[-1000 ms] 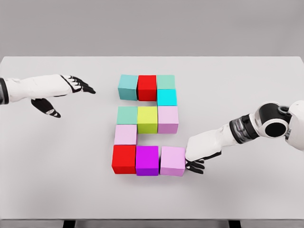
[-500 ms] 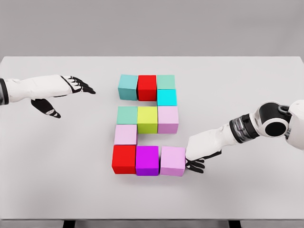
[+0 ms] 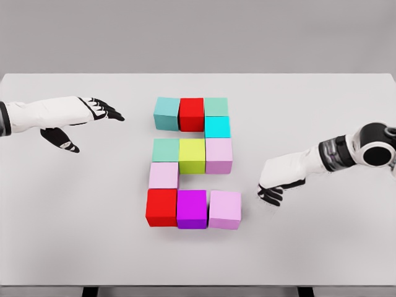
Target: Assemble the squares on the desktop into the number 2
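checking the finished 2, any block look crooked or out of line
Mostly tidy. The pink block at the bottom right sits slightly askew, with a thin gap from the purple block. The yellow-green block sits level with its row neighbours.

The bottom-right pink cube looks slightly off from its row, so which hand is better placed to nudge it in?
Right. The right hand hangs just right of the pink cube; the left hand is far across the table.

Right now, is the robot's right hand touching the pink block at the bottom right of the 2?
Apart. The head view shows bare table between the right hand and the pink block; the hand holds nothing.
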`<state>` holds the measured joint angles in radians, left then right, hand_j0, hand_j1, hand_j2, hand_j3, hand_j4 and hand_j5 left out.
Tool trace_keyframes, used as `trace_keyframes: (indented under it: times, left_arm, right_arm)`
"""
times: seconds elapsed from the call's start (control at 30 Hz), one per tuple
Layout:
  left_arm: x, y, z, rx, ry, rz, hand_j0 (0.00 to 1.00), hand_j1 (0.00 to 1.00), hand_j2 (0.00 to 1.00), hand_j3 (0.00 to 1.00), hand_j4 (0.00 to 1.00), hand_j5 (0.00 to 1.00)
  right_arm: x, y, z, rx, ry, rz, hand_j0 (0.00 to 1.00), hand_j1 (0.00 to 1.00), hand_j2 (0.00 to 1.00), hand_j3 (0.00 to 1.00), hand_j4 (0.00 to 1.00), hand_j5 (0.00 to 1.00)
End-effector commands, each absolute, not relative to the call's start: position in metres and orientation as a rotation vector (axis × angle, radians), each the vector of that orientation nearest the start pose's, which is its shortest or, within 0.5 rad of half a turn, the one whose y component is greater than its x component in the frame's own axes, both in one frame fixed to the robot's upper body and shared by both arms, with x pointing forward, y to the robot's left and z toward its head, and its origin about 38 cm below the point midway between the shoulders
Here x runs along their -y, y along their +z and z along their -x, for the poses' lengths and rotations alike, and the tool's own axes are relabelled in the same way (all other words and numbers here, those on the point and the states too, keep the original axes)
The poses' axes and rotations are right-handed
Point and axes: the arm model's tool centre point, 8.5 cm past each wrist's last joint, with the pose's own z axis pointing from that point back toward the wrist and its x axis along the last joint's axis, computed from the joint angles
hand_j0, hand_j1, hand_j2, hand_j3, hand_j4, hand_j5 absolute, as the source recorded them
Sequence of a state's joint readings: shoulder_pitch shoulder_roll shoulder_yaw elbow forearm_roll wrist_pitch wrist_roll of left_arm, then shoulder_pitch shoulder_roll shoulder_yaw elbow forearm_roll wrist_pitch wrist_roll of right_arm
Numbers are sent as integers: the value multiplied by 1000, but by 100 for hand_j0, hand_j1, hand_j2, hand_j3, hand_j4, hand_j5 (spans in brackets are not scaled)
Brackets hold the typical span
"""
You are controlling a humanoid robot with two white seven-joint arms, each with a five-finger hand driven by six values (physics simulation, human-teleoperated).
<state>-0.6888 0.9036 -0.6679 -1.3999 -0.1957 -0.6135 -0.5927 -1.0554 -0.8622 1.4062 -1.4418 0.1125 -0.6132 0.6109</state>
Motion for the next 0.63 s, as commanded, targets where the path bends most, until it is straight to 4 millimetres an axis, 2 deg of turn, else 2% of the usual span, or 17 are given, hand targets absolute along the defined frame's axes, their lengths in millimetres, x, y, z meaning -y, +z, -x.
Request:
trace_keyframes:
  times: [0.0,0.1,0.13,0.17,0.23,0.4,0.5,0.6]
  left_arm:
    - [-333,229,-434,1381,-2018,-285,100,100,100,100,100,100]
    - [-334,229,-434,1379,-2017,-286,100,100,100,100,100,100]
    - [-334,229,-434,1379,-2017,-286,100,100,100,100,100,100]
    - [-334,229,-434,1379,-2017,-286,100,100,100,100,100,100]
    - [-335,225,-432,1373,-2015,-277,100,100,100,100,100,100]
    - [-335,224,-432,1372,-2015,-276,100,100,100,100,100,100]
    - [-335,224,-432,1372,-2015,-276,100,100,100,100,100,100]
    - [-335,224,-432,1371,-2016,-277,100,100,100,100,100,100]
  right_arm:
    - [281,196,-426,-1579,-3344,-50,17,17,17,17,17,17]
    - [295,222,-432,-1656,-3309,-173,22,22,22,22,22,22]
    - [299,228,-434,-1673,-3303,-205,45,45,45,45,45,45]
    - [300,230,-434,-1678,-3302,-214,100,100,100,100,100,100]
    - [314,237,-434,-1686,-3313,-271,100,100,100,100,100,100]
    - [324,249,-436,-1736,-3296,-341,100,100,100,100,100,100]
    - [327,253,-438,-1756,-3291,-366,100,100,100,100,100,100]
    - [336,249,-441,-1779,-3313,-389,100,100,100,100,100,100]
